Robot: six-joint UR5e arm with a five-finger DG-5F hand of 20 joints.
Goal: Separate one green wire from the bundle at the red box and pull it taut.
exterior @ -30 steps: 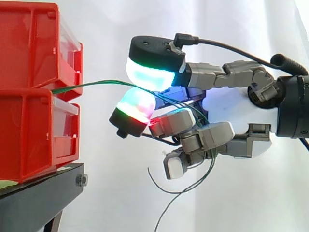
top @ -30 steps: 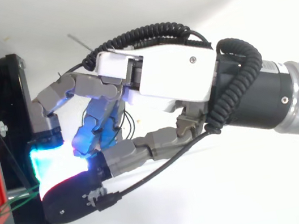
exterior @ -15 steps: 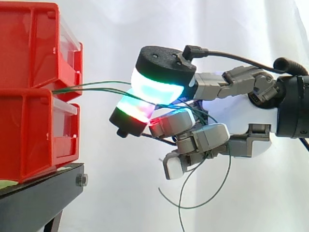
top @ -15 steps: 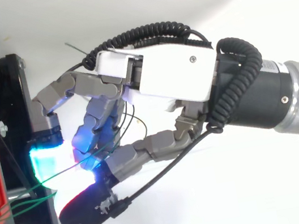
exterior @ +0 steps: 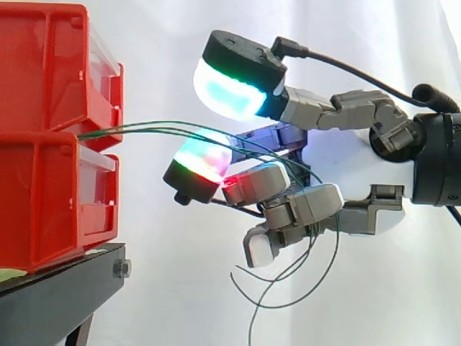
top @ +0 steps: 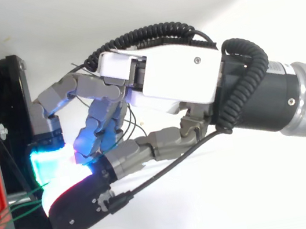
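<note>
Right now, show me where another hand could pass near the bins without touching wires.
Free: the gap below the green wires, between the lower red bin and the hand, above the black stand. Crowded: under the hand, where loose wire ends hang.

Two red bins [exterior: 43, 202], one black stand [exterior: 57, 288], one hand [exterior: 353, 169]. At least two green wires [exterior: 155, 128]; the full number is unclear.

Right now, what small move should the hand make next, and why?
Probably lower the upper pad onto one of the green wires and pinch it against the pad below: several leave the red box together, slack, passing between the two parted pads into the hand's curled fingers.
</note>
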